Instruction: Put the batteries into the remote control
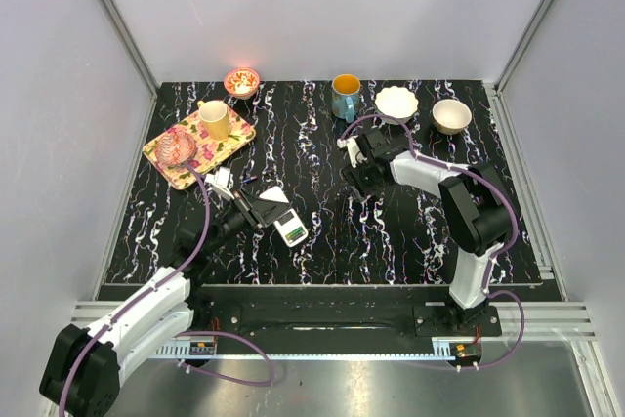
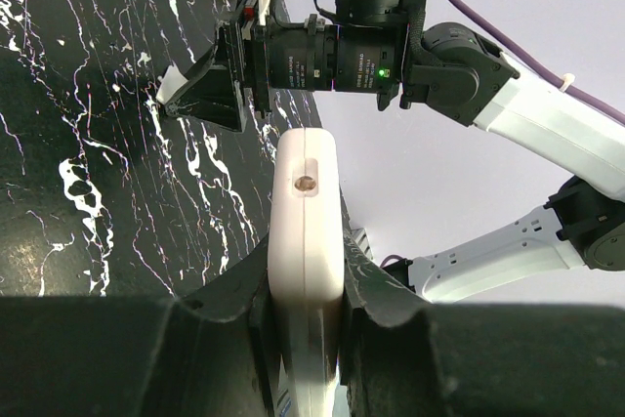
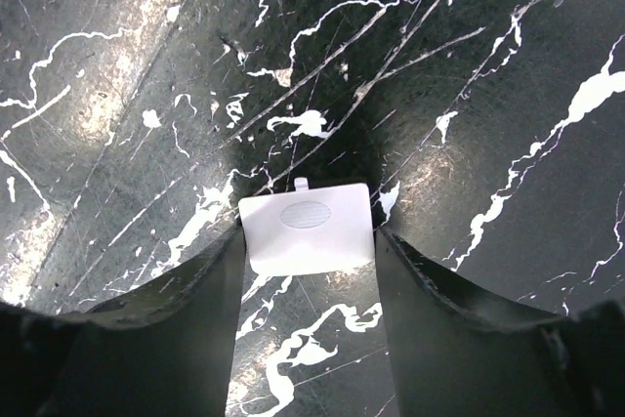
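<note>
My left gripper (image 1: 258,210) (image 2: 306,292) is shut on the remote control (image 2: 305,212), a white slab seen edge-on between the fingers and held above the table. From above, the remote control (image 1: 289,229) shows a greenish patch in its upturned face; I cannot make out separate batteries. Further right, my right gripper (image 1: 356,157) (image 3: 308,241) is down at the black marbled table (image 1: 322,241). Its fingertips (image 3: 230,251) touch the two side edges of a small white battery cover (image 3: 307,229), which lies flat with its tab pointing away.
A flowered tray (image 1: 229,139) at the back left carries a yellow cup (image 1: 216,119) and a pink glass dish (image 1: 178,146). Along the back edge stand a red bowl (image 1: 241,80), a blue mug (image 1: 345,95) and two white bowls (image 1: 396,102) (image 1: 451,114).
</note>
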Motion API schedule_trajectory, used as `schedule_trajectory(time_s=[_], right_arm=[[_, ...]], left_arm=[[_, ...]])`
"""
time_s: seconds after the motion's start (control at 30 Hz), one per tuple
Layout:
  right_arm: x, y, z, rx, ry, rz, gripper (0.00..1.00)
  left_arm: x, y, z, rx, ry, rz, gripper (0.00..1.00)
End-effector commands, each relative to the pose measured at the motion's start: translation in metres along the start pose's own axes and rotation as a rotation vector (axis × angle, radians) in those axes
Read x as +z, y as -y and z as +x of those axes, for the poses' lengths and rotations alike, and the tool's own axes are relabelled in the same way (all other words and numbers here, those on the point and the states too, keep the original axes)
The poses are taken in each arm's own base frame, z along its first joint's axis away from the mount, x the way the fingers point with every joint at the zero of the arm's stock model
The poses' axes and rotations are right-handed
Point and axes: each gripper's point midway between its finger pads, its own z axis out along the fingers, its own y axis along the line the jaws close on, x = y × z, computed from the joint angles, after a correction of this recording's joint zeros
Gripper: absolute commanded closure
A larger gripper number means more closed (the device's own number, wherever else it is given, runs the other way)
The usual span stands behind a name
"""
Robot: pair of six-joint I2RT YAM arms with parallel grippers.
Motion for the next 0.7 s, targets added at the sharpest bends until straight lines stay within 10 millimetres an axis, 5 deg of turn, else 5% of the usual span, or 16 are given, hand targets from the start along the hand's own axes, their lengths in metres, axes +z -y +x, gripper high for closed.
schedule_trajectory(time_s=[0.0,0.3,0.43,0.67], right_arm=[[-0.004,-0.005,-0.005,0.047,-0.004,-0.002,0.45],[-0.01,-0.006,0.009,0.275,-0.052,0.063,0.57],[-0.007,-0.017,0.014,0.435,-0.068,0.05,0.42],[-0.01,-0.015,0.015,0.422,-0.072,0.11,0.28]], left_arm=[[0.003,0.028,-0.012,0.044,0.031,0.09,1.0],[0.004,0.027,-0.013,0.039,0.033,0.084,1.0],[0.005,0.026,-0.014,0.037,0.037,0.081,1.0],[0.005,0.024,-0.014,0.034,0.037,0.072,1.0]])
